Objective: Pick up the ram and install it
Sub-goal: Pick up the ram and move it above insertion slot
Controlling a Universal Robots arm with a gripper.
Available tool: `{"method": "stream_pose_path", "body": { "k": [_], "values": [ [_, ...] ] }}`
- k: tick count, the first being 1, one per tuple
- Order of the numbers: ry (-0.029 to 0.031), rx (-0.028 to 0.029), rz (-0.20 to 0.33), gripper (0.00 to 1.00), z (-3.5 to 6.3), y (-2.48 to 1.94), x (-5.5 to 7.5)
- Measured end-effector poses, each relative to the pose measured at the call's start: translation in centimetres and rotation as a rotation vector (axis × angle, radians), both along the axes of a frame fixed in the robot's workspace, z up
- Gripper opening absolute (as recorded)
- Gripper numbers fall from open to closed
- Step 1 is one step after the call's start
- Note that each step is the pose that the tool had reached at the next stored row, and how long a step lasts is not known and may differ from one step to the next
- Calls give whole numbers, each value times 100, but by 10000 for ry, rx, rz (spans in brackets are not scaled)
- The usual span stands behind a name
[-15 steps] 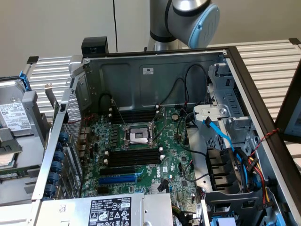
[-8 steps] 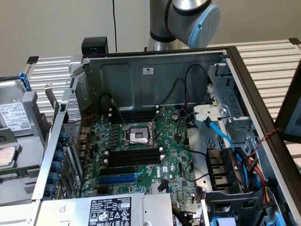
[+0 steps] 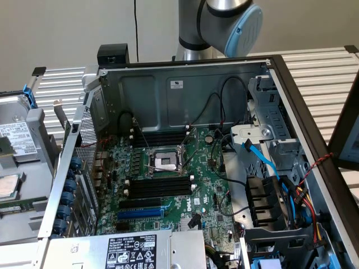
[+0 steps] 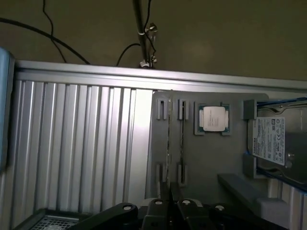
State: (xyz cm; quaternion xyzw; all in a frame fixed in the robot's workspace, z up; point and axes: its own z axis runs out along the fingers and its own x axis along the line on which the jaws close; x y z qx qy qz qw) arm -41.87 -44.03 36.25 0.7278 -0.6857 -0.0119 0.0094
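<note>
While the ram stands in its tray, the gripper has its jaws clamped on it

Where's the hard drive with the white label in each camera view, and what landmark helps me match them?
Exterior view: the hard drive sits at the exterior view's far left, outside the computer case.
Wrist view: the hard drive lies on the grey tray, beside the processor chip.
Shared landmark: that silver processor chip, next to the drive in both.
</note>
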Motion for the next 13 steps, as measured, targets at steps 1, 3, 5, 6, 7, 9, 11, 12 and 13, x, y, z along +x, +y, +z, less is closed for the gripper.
{"method": "stream_pose_path", "body": {
  "k": [1, 3, 5, 6, 7, 9, 11, 12, 13],
  "values": [
    [21, 0, 0, 14, 29, 0, 9],
    [113, 1, -1, 14, 65, -1, 41],
    [295, 0, -1, 14, 80, -4, 80],
    [390, -1, 0, 14, 86, -6, 98],
    [490, -1, 0, 14, 90, -7, 115],
    [754, 0, 0, 14, 106, -8, 168],
    [792, -15, -1, 14, 107, -8, 171],
    [792, -15, -1, 14, 106, -8, 171],
    [792, -16, -1, 14, 107, -8, 171]
  ]
}}
